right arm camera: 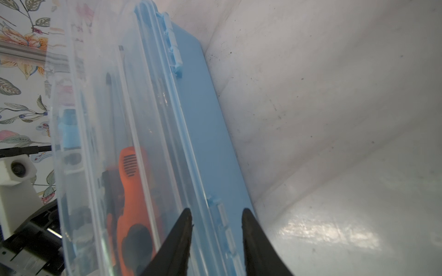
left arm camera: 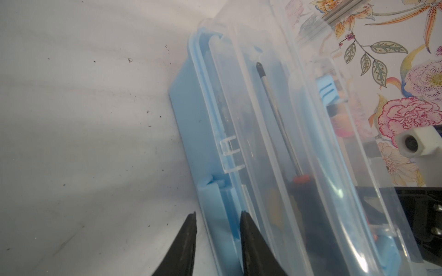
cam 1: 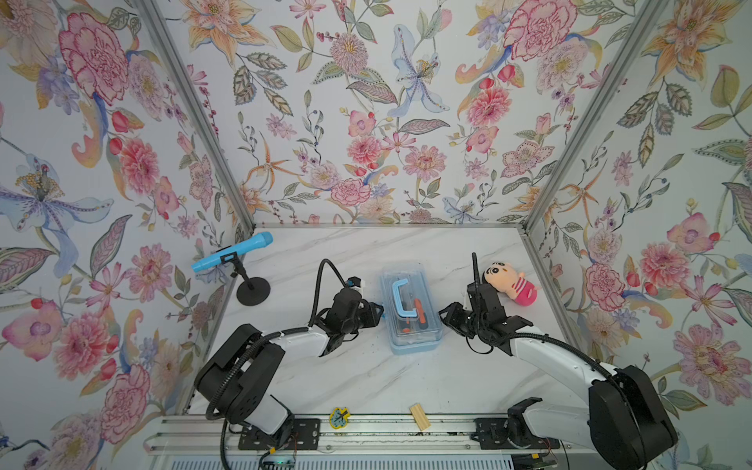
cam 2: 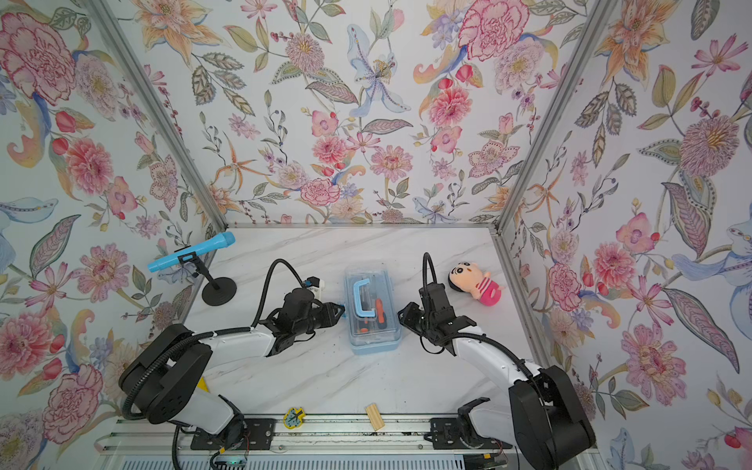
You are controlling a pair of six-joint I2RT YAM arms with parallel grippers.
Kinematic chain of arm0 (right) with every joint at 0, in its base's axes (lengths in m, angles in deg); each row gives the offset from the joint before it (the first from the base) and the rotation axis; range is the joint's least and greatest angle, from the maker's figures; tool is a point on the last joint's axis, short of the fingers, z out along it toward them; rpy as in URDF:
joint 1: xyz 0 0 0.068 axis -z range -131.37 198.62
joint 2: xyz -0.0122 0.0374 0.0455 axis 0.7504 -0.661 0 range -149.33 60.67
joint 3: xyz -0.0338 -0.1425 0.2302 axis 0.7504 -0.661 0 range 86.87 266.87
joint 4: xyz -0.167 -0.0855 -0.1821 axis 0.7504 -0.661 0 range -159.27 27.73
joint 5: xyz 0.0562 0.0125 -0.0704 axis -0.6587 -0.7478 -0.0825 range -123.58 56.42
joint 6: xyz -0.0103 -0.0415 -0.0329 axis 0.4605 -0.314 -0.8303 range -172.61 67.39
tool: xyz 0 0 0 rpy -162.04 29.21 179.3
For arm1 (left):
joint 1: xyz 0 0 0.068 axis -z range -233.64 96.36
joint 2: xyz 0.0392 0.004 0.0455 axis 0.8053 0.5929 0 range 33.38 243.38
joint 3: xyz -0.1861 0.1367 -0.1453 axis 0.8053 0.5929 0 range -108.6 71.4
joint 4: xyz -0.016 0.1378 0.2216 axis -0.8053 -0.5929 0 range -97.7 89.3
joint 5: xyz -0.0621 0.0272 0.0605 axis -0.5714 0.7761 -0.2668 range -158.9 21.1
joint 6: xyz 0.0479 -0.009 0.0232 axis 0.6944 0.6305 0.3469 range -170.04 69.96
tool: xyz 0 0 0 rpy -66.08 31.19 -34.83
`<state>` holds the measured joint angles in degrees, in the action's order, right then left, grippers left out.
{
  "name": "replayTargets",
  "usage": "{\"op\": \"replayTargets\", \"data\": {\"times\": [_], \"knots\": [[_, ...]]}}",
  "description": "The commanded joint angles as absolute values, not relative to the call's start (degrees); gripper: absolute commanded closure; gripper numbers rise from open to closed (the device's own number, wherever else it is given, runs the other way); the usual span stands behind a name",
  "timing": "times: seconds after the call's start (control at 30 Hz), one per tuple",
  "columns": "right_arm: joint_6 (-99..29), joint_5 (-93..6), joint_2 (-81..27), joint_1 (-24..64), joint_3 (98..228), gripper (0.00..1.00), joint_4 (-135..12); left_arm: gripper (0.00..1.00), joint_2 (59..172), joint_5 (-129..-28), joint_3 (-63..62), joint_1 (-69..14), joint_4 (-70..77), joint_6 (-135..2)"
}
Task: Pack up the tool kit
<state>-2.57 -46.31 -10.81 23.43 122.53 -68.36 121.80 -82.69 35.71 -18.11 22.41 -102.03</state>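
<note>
Closed clear-lidded tool case (cam 1: 415, 349) holds screwdrivers (cam 1: 420, 311); left claw (left arm camera: 217, 213) and right claw (right arm camera: 217, 210) part-open, straddling its edges

Light: bright, soft and even over the table (cam 1: 366, 378) in both top views, colours slightly washed.
Shadows: faint beside the case (cam 1: 411, 309), greyer under my arms.
Glare: in the right wrist view a white patch on the table beside the case, and pale streaks along its lid (right arm camera: 114, 119).
Focus: top views fairly sharp. Wrist views are soft, with my left fingers (left arm camera: 248, 251) and right fingers (right arm camera: 177, 246) blurred black wedges.
Edges: walls (cam 1: 81, 162) splay outward from the case.
</note>
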Motion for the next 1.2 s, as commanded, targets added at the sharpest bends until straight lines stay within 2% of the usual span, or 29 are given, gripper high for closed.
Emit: {"op": "replayTargets", "data": {"times": [0.0,0.1,0.47,0.53,0.57,0.6,1.17], "knots": [[-1.5,-47.4,-11.1,22.2,122.1,0.63,-66.6,0.69,120.6,-83.1,34.6,-19.0,20.2,-102.9],[-1.7,-47.6,-11.7,22.1,122.3,0.63,-66.4,0.72,121.0,-83.6,34.3,-19.1,20.4,-103.1],[-2.0,-47.5,-12.5,21.9,122.4,0.63,-65.9,0.75,121.2,-84.7,33.4,-19.8,18.9,-103.1],[-2.0,-47.5,-12.6,21.9,122.5,0.63,-65.9,0.77,121.0,-84.6,33.2,-20.0,18.2,-102.8],[-2.1,-47.3,-12.5,21.8,122.5,0.63,-65.9,0.84,120.8,-84.6,33.0,-20.1,17.9,-102.7],[-2.1,-47.2,-12.5,21.8,122.5,0.63,-65.9,0.85,120.7,-84.6,32.9,-20.2,17.8,-102.6],[-2.4,-47.0,-12.3,21.8,123.3,0.63,-66.3,0.84,117.9,-89.0,31.9,-22.5,15.2,-105.8]]}}
